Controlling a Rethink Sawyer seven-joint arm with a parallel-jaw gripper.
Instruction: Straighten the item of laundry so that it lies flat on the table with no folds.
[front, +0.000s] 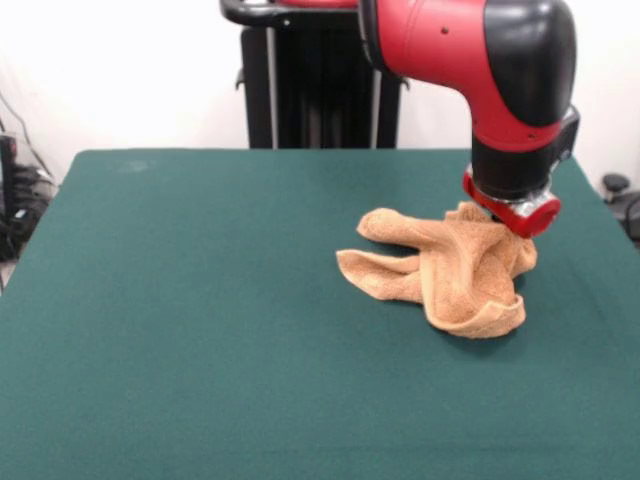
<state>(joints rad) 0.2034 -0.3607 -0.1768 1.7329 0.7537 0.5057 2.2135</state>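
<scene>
From my station I see the arm (480, 60) reaching down from above toward the right side of the bench (200, 330). Its red and black wrist ends just over the towel (450, 268), and the claw (505, 222) is buried behind the top edge of the cloth. I cannot tell whether it is apart, together or clamped on the fabric, because the wrist housing and the towel itself hide it.

The towel is orange-tan and fluffy, and it sits right of the bench's middle, a little toward the far edge. It is far from flat. The upper right part rises toward the wrist, bunched into a peak where the cloth meets the red ring of the arm. From there the fabric drapes down in heavy folds. Two lobes stretch out to the left and rest on the green top, one above the other, with a dark crease between them. The lower right corner curls up on itself and forms a rolled lip nearest to me.

The green surface around the towel is smooth.
</scene>
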